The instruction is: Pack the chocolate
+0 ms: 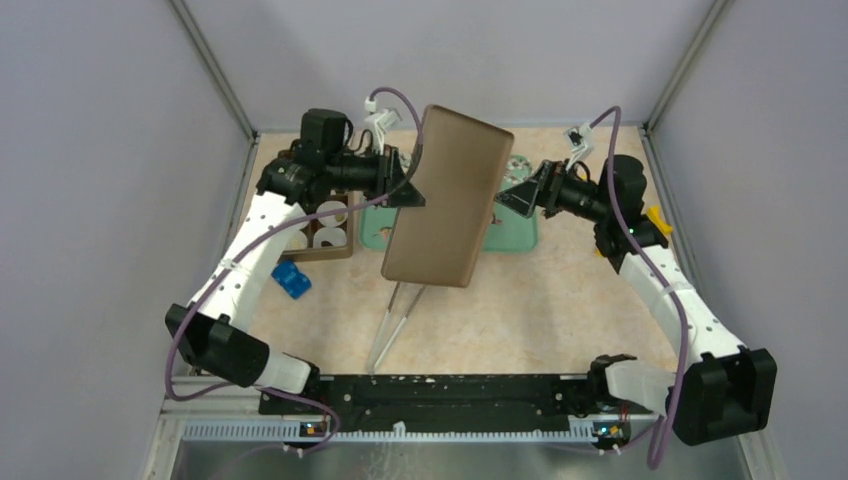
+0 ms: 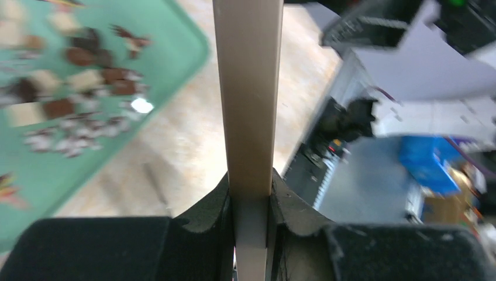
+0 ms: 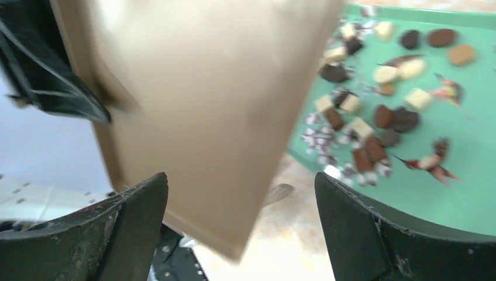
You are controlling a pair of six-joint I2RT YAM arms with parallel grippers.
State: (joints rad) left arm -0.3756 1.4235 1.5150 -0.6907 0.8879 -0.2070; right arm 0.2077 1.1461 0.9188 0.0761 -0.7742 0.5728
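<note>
Nearest the arm bases, metal tweezers (image 1: 395,325) lie on the beige worktop (image 1: 540,310), with a small blue object (image 1: 291,279) off to their left. Above them a flat brown lid (image 1: 447,196) hangs tilted in the air. The left gripper (image 2: 250,193) has its jaws clamped on the lid's left edge. The right gripper (image 3: 241,199) sits at the opposite edge, jaws spread wide and gripping nothing. Behind the lid, the chocolate (image 3: 362,126) lies scattered on a green tray (image 1: 515,235). Left of the tray, a brown box (image 1: 320,255) holds white paper cups (image 1: 328,238).
</note>
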